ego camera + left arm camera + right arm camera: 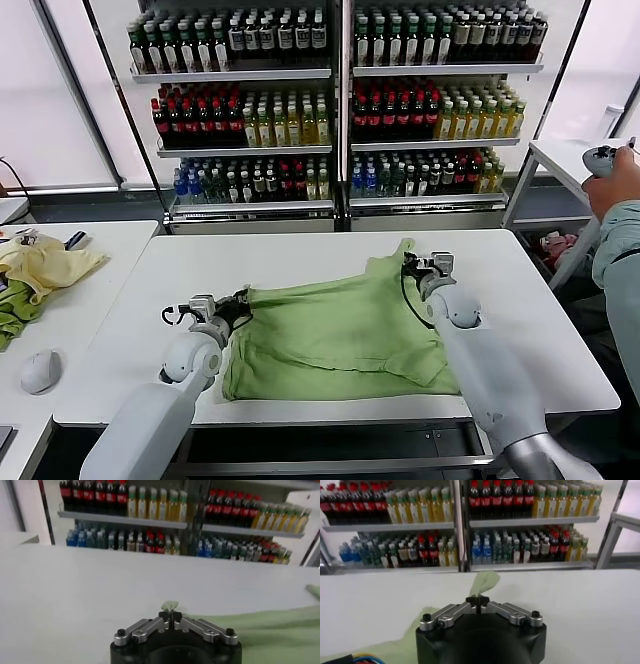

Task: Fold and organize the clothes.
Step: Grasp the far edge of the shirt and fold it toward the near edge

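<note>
The light green shirt lies partly folded on the white table, its print and buttons hidden. My left gripper is shut on the shirt's left edge; a small tuft of green cloth sticks out between its fingertips. My right gripper is shut on the shirt's far right corner, and a flap of cloth rises past its closed fingertips. Both grippers are raised above the table top.
A side table on the left holds a pale yellow cloth, a darker green cloth and a white mouse. Drink shelves stand behind. A person's arm is at the right edge.
</note>
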You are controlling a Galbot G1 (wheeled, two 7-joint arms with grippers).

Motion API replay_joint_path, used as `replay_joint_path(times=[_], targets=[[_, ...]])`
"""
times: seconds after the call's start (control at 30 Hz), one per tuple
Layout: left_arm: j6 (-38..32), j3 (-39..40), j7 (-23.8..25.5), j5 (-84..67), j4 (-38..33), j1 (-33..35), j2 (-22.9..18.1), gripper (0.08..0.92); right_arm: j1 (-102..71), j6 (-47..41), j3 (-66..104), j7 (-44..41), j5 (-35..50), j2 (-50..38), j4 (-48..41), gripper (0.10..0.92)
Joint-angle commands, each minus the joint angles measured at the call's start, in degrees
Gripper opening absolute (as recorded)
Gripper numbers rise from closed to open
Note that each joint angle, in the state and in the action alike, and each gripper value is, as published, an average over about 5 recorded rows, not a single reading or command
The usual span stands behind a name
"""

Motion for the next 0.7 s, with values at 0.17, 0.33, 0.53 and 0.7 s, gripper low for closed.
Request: replay_joint_path(times=[0.17,0.33,0.53,0.7], targets=[[-0.9,-2.7,0.2,-1.6,-17.4,9.3,4.5,0.093,-15.2,-0.5,6.4,0.4,0.7,-4.4,22.8,0.112],[-0.1,-3.6,0.5,-0.9,-20.1,13.2,6.1,0.093,-23.4,-1.4,9.9,0.9,-0.7,-4.9,30.5,0.112],[1.4,-4.9,1.5,0.8,-20.9,17.3,6.8,0.093,-33.6,-1.8,16.0,1.7,-2.0,-4.4,38.0,0.112],[2.1,-4.8,2.4,4.7,-20.6,19.9,7.0,0.093,-39.4,-1.5,19.0,2.2,-3.6,-3.4,40.2,0.112]])
